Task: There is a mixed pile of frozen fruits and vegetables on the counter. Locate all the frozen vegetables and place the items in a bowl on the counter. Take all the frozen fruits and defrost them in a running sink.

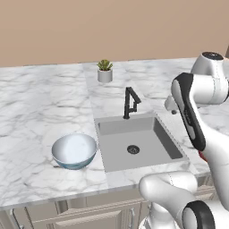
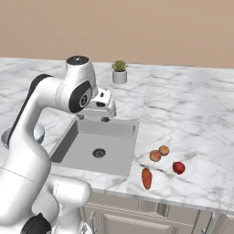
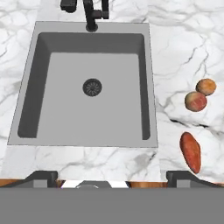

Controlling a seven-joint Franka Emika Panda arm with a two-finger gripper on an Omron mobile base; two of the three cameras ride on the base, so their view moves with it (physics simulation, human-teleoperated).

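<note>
My gripper (image 3: 113, 177) hangs open above the front of the grey sink (image 3: 65, 113), with nothing between its fingertips (image 3: 42, 176); it also shows over the basin (image 2: 93, 118). On the white marble counter (image 2: 192, 114) right of the sink lie two orange-peach frozen fruits (image 2: 164, 150) (image 2: 155, 156), touching each other. Beside them are the frozen vegetables: an elongated orange-red lump (image 2: 146, 178) and a dark red one (image 2: 178, 167). In the hand view, both fruits (image 3: 206, 86) (image 3: 195, 101) and the orange-red lump (image 3: 191, 152) appear. The pale blue bowl (image 1: 74, 150) stands empty left of the sink (image 1: 134, 143).
A black angular faucet (image 1: 129, 103) rises behind the basin, and no water shows in the sink. A small white pot with a green plant (image 1: 105, 71) sits farther back. A dark round drain (image 3: 92, 87) marks the basin's middle. My arm (image 1: 192, 112) crosses over the counter's right part.
</note>
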